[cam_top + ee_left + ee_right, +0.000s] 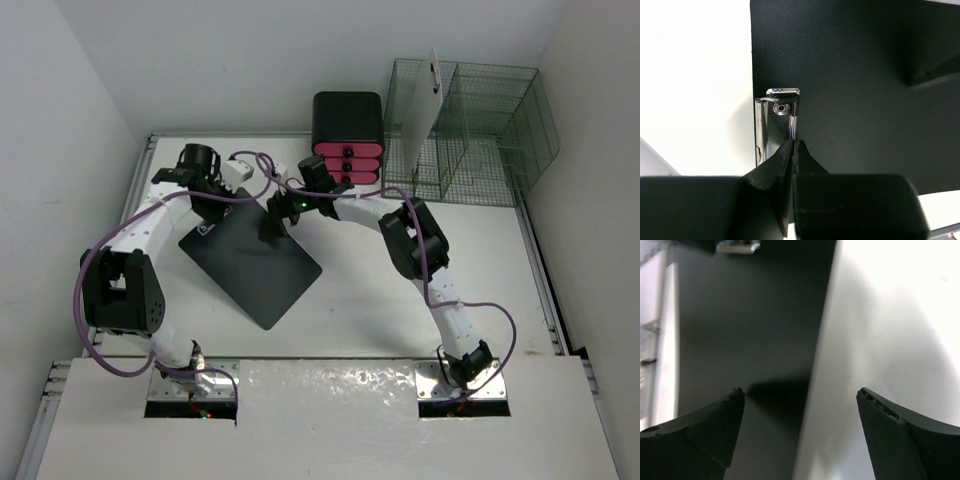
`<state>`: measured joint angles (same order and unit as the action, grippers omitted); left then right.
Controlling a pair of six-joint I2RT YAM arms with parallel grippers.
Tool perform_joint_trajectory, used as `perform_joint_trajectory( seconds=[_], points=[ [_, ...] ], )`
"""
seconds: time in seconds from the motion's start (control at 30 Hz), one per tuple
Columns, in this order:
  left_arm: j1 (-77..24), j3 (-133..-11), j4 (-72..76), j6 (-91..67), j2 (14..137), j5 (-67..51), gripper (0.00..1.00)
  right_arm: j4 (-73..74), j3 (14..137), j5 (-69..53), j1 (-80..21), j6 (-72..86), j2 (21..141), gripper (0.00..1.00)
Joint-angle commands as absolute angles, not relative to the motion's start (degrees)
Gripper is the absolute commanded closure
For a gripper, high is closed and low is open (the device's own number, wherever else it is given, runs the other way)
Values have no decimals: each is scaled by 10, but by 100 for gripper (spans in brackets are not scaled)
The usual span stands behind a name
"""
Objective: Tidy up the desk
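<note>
In the middle of the top view lies the white bench point(400, 300). It is big and flat, with thin metal rails along its sides. Both arms stand at its near edge.

On the left half of the bench lies a black clipboard point(255, 265). It is flat and turned at a slant, with one corner pointing at the near edge. Its shiny metal clip point(777, 120) sits at its far left end.

The left fingers point(793, 147) are shut tight together. Their tips are over the metal clip. It is hard to tell if they touch it or pinch any part of it.

The right fingers point(272, 222) are wide open and hold nothing. They hang over the far right edge of the clipboard. One finger is above the black board and the other is above the white bench.

At the back of the bench stands a black drawer box point(347, 135) with pink fronts. Just to its right is a green wire basket point(470, 130). A white card point(432, 95) stands up in the basket.
</note>
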<state>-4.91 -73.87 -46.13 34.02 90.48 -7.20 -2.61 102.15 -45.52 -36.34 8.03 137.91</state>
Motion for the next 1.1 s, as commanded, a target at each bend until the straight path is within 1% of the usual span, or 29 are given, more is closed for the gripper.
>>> perform_joint_trajectory(
  seconds=[0.0,0.03,0.07,0.13,0.17,0.23,0.27,0.3,0.4,0.43,0.47,0.53,0.57,0.6,0.67,0.7,0.77,0.8,0.9,1.0,1.07],
  points=[
    [-54,-766,-425,341,878,-96,100,-43,1032,-590,-367,93,1381,12],
    [-54,-759,-418,343,879,-90,100,-57,1022,-612,-367,100,1374,15],
    [-54,-758,-405,342,882,-85,100,-108,993,-624,-367,129,1368,19],
    [-54,-757,-397,337,886,-71,100,-161,964,-634,-368,154,1355,35],
    [-54,-757,-393,331,889,-70,100,-189,951,-633,-368,168,1348,55],
    [-54,-758,-389,329,888,-74,100,-201,947,-631,-369,182,1345,76],
    [-54,-758,-385,328,885,-75,100,-216,944,-632,-368,196,1341,93],
    [-54,-758,-384,328,884,-74,100,-224,940,-630,-369,203,1339,100],
    [-54,-759,-378,321,882,-56,99,-269,908,-611,-368,221,1316,100],
    [-54,-762,-377,318,880,-43,87,-285,897,-600,-368,222,1308,100],
    [-54,-764,-378,312,880,-38,63,-288,876,-572,-369,217,1290,100],
    [-54,-772,-384,306,875,-28,46,-287,861,-542,-369,207,1272,100],
    [-54,-776,-386,302,873,-26,40,-286,844,-507,-368,194,1263,100],
    [-53,-779,-387,300,871,-23,39,-283,837,-487,-369,187,1244,100],
    [-53,-784,-381,297,859,-8,31,-272,816,-426,-369,163,1224,100],
    [-52,-781,-374,294,853,4,24,-269,810,-405,-369,156,1208,100],
    [-49,-779,-357,290,838,24,17,-258,792,-359,-367,136,1191,100],
    [-46,-777,-352,286,832,29,16,-255,788,-311,-367,133,1184,100],
    [-26,-780,-342,265,816,34,9,-254,773,-232,-367,127,1157,100],
    [-1,-770,-324,253,800,32,9,-279,761,-187,-367,137,1132,100],
    [32,-758,-289,236,790,35,7,-275,762,-171,-367,125,1111,100]
  ],
)
